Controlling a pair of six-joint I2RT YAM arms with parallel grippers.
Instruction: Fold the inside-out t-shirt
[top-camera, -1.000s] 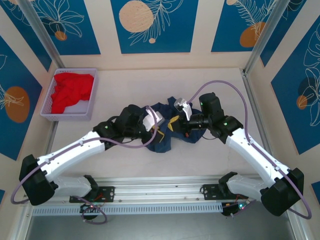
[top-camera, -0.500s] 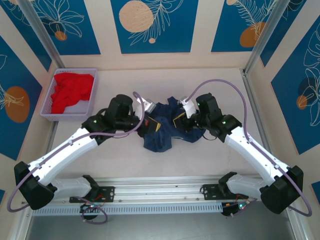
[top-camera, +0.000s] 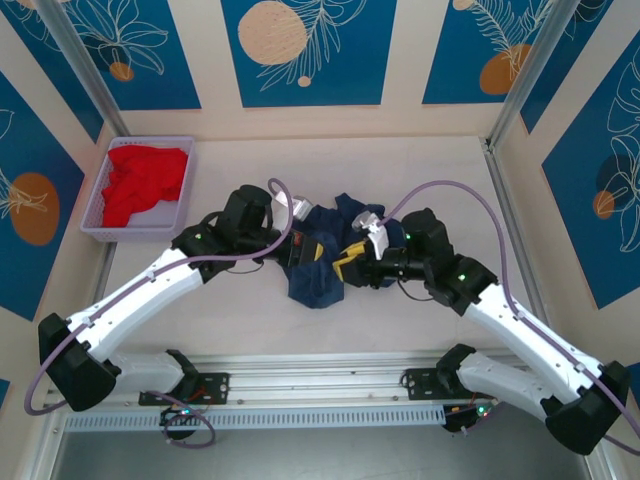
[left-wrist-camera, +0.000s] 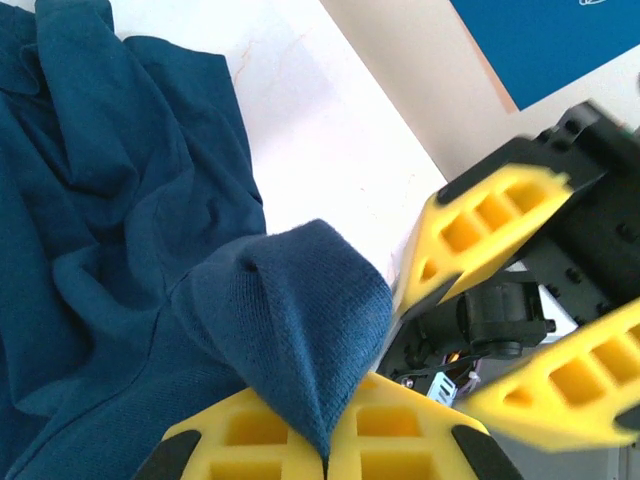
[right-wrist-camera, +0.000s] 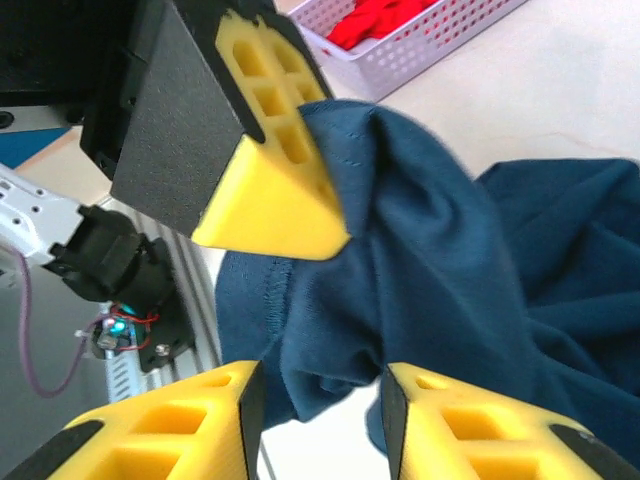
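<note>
Top external: the inside-out t-shirt (top-camera: 318, 285) lies as a crumpled navy heap at centre frame, on the table (top-camera: 430, 170), between the two arms. The left gripper (top-camera: 312, 252) sits on the heap's left part. The right gripper (top-camera: 350, 264) is just beside it, on the heap's right part, yellow fingers pointing toward frame left.

Left wrist: this arm's own two yellow fingers meet at the bottom edge, clamped on a raised fold of the shirt that stands as a peak at centre frame. The rest of the cloth fills the left half, wrinkled. The other arm's fingers show at frame right, spread apart, nothing between them, tips near the pinched peak.

Right wrist: own fingers at the bottom edge, apart with a clear gap. Cloth hangs beyond the gap, not gripped. A finger of the left arm at upper left presses on the lifted fold.

Upper left of the top view: a lavender basket (top-camera: 150, 141), well apart from the shirt, holds a red garment (top-camera: 145, 180).
</note>
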